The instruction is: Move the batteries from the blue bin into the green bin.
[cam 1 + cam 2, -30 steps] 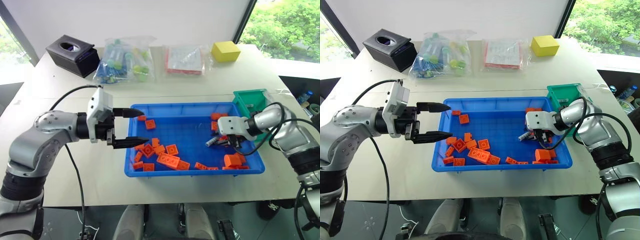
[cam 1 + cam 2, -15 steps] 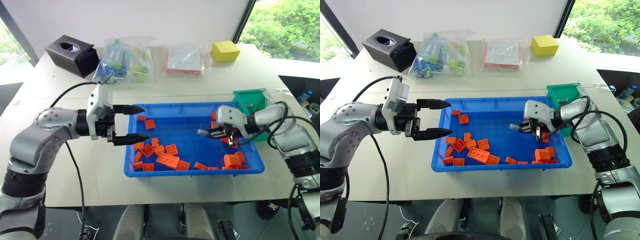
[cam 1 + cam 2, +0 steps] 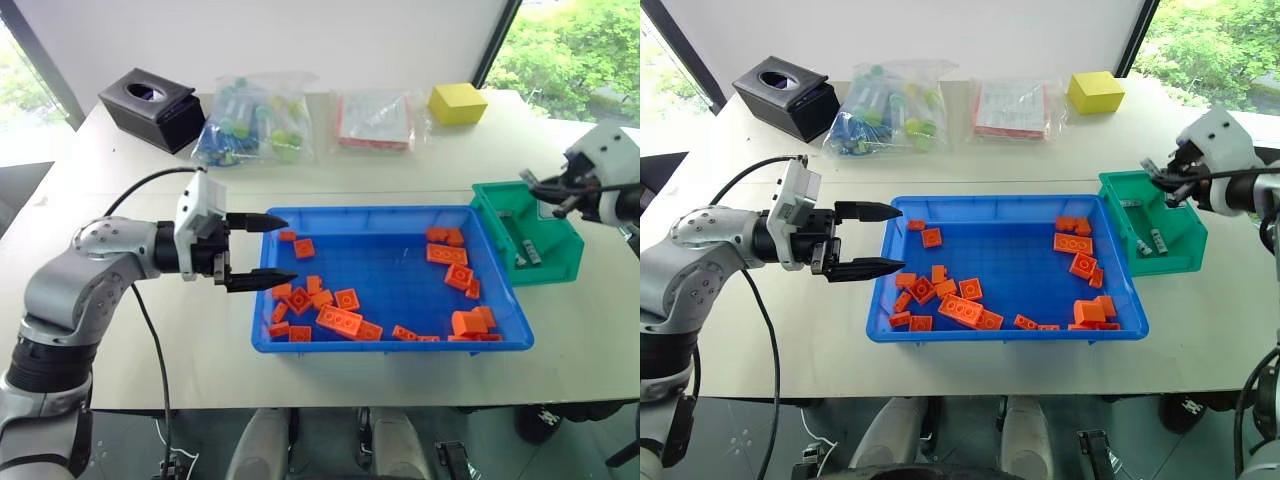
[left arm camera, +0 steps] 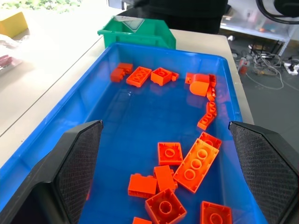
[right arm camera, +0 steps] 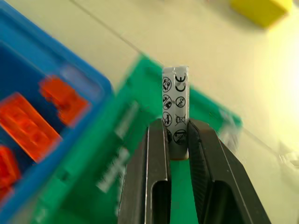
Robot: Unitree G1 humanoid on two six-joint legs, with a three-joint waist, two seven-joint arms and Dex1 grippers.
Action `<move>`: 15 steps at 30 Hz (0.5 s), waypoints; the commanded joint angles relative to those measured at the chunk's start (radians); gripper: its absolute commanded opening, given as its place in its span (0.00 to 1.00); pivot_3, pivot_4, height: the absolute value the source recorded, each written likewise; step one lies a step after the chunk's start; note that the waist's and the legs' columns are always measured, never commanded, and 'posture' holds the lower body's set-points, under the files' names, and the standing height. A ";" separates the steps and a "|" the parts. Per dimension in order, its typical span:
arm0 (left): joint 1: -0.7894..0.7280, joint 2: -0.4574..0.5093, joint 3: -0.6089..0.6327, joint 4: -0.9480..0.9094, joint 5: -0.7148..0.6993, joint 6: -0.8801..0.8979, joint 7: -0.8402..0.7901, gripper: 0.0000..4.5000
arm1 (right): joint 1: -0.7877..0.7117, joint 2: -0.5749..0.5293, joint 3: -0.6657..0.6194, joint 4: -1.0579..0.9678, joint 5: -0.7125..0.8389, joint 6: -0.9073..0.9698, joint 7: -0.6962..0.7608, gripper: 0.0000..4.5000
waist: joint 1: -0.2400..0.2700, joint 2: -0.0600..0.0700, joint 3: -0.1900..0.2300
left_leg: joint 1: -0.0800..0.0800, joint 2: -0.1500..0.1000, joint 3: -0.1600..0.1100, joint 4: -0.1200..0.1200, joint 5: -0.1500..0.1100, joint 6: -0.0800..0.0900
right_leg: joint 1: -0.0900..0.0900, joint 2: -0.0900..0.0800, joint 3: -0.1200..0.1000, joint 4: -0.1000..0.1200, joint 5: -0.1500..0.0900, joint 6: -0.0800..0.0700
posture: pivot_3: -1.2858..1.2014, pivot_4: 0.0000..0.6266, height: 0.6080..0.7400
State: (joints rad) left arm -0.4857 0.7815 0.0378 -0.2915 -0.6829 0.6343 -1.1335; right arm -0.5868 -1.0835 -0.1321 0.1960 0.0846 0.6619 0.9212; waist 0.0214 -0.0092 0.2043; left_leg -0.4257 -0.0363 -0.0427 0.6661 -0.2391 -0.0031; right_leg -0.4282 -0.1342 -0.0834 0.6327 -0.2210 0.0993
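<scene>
Comparing with a second ago: right hand (image 3: 1162, 182) has left the blue bin (image 3: 380, 345) and now hangs over the green bin (image 3: 560, 262), clamped on a battery (image 5: 175, 111). Left hand (image 3: 270, 252) hasn't moved, fingers apart at the blue bin's left rim. Three batteries (image 3: 1147, 241) lie inside the green bin. Orange bricks (image 3: 338, 320) remain in the blue bin. Right wrist view shows the battery upright between the fingers, label symbols legible; head views can't resolve it.

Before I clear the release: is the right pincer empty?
No, the right pincer is shut on a battery, held above the green bin.
</scene>
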 commanded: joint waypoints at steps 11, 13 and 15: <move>-0.022 0.010 0.021 0.032 -0.005 -0.009 -0.017 1.00 | 0.185 -0.024 -0.232 -0.207 0.215 -0.028 0.117 0.66 | -0.009 0.000 0.000 | 0.000 0.001 0.000 0.000 0.000 0.000 | 0.000 0.000 0.001 0.000 0.000 0.000 | 0.52 0.24 0.64; -0.006 0.027 0.044 0.042 -0.010 -0.004 -0.019 1.00 | 0.292 -0.041 -0.329 -0.277 0.275 0.026 0.186 0.66 | -0.007 0.000 0.000 | 0.000 0.001 0.000 0.000 0.000 0.001 | 0.000 0.000 0.001 0.000 0.000 0.001 | 0.52 0.24 0.64; 0.012 0.048 0.071 0.048 -0.018 0.002 -0.022 1.00 | 0.407 -0.045 -0.442 -0.332 0.327 0.073 0.253 0.66 | -0.004 0.000 0.000 | 0.000 0.001 -0.002 0.000 0.000 0.001 | 0.000 0.000 0.001 0.000 0.000 0.001 | 0.52 0.24 0.64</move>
State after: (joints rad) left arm -0.4730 0.8082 0.0570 -0.2371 -0.6827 0.6334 -1.1516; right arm -0.2189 -1.1080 -0.4636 -0.0850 0.3619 0.6976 1.1234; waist 0.0172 -0.0092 0.2042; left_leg -0.4258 -0.0352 -0.0443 0.6662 -0.2395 -0.0024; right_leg -0.4273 -0.1339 -0.0827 0.6327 -0.2213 0.1002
